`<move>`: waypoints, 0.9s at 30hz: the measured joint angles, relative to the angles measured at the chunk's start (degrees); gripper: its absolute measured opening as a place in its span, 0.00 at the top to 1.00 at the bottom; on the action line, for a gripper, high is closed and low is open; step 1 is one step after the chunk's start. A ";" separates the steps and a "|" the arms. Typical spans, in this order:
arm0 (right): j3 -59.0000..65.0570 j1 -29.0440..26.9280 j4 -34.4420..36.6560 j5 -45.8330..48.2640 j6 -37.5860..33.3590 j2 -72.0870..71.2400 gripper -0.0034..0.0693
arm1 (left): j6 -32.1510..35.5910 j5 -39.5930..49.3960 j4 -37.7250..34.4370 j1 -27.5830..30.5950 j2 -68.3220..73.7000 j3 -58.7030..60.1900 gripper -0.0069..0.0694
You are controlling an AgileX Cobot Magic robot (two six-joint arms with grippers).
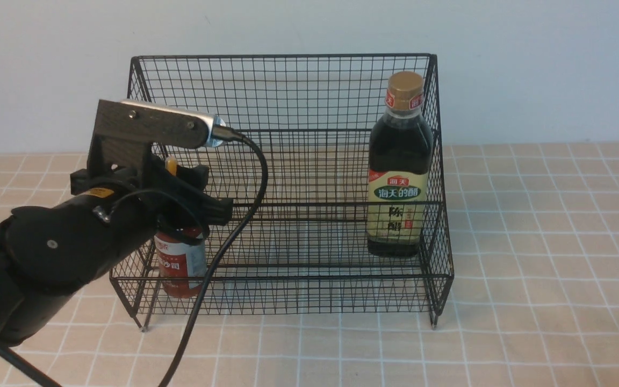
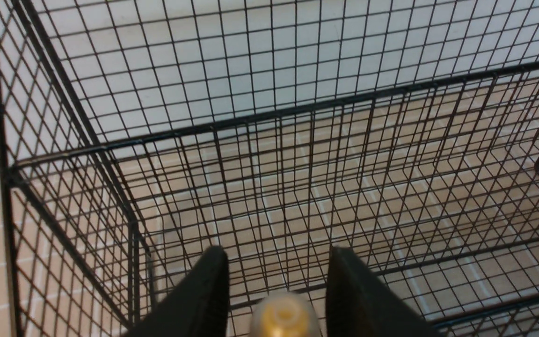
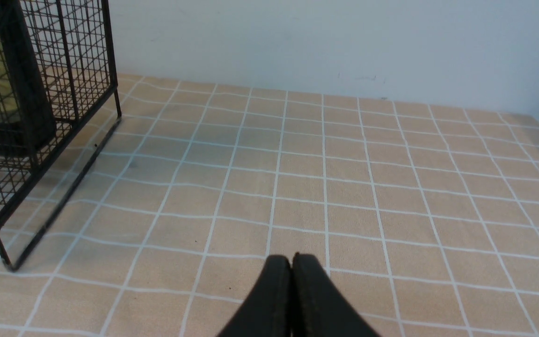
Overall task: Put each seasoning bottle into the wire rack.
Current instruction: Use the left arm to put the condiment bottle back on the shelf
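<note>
The vinegar bottle [image 1: 400, 166] already stands at the rack's [image 1: 288, 301] right end, while the left gripper [image 1: 180, 185] grips the sauce bottle [image 1: 180, 263] at its left end, unreleased.

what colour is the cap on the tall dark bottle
Gold, on the tall dark bottle; clearest in the front view.

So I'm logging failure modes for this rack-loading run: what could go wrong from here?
1. The left gripper straddles the small red squeeze bottle by its yellow nozzle; releasing off-balance may tip it.
2. Pulling back, the gripper or its black cable might snag the black wire-mesh rack and drag it.
3. A jolted rack could topple the tall dark vinegar bottle.
</note>
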 joint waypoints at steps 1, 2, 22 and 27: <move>0.00 0.00 0.00 0.00 0.00 0.00 0.97 | 0.00 -0.01 0.00 0.00 0.01 0.03 0.59; 0.00 0.00 0.00 0.00 0.00 0.00 0.97 | 0.00 0.28 0.00 0.00 0.46 -0.02 0.59; 0.00 0.00 0.00 0.00 1.22 0.00 0.97 | 4.55 7.69 0.72 -0.11 -5.27 -0.31 0.44; 0.00 0.00 0.00 0.00 1.22 0.00 0.97 | 4.82 17.14 0.80 -0.11 -13.49 -0.31 0.56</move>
